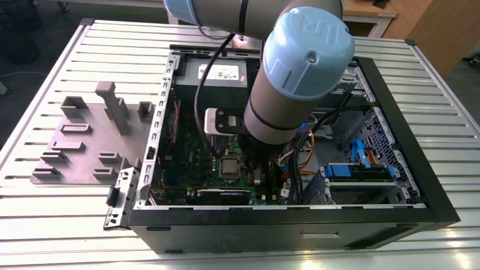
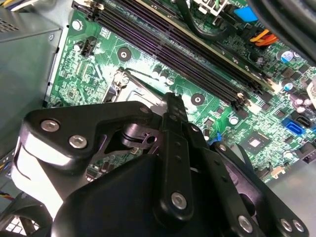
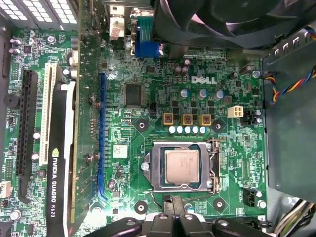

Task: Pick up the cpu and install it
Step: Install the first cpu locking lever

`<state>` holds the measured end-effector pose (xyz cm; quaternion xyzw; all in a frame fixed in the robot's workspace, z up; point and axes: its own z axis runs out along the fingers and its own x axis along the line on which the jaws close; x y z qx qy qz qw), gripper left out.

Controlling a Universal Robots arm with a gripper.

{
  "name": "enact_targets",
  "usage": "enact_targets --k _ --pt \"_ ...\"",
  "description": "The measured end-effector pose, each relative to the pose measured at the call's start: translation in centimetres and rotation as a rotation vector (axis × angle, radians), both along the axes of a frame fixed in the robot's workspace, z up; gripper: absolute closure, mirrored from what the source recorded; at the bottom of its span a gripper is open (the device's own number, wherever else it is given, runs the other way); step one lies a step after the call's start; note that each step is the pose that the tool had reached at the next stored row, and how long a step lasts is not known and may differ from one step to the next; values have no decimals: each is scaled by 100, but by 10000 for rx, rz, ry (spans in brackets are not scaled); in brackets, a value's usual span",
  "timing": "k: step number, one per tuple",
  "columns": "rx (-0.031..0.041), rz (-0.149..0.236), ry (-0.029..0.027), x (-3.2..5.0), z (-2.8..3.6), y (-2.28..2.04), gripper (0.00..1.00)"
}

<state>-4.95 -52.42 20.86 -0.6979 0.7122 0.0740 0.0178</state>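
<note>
The cpu (image 3: 181, 166), a small silvery square chip, lies flat in its socket on the green motherboard (image 3: 148, 74). The hinged metal socket frame (image 3: 157, 168) lies down around it, with its lever along one side. My gripper (image 3: 173, 203) hangs just beside the socket's edge, its black fingertips together and nothing between them. In the second wrist view the black gripper body and one finger (image 2: 173, 123) cover most of the socket (image 2: 126, 81). In the exterior view the cpu (image 1: 229, 167) shows inside the open computer case, just beside the arm's wrist.
A graphics card (image 3: 61, 163) stands in a slot beside the socket. Memory slots (image 2: 187, 54), a fan (image 3: 232, 19), a grey power supply box (image 1: 221, 73) and loose cables (image 1: 300, 163) crowd the case. A grey fixture plate (image 1: 86, 140) lies on the slatted table at the exterior view's left.
</note>
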Motion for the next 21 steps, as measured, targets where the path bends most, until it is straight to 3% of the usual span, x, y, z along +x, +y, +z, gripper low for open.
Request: enact_targets --k 3,7,13,18,21 --pt "-53 1 0 0 -8 8 89" --pt "-293 0 0 0 -20 22 89" --pt "-348 1 -1 0 -34 43 89" --pt "-599 0 0 0 -45 51 89" --pt "-624 51 -2 0 -50 59 89"
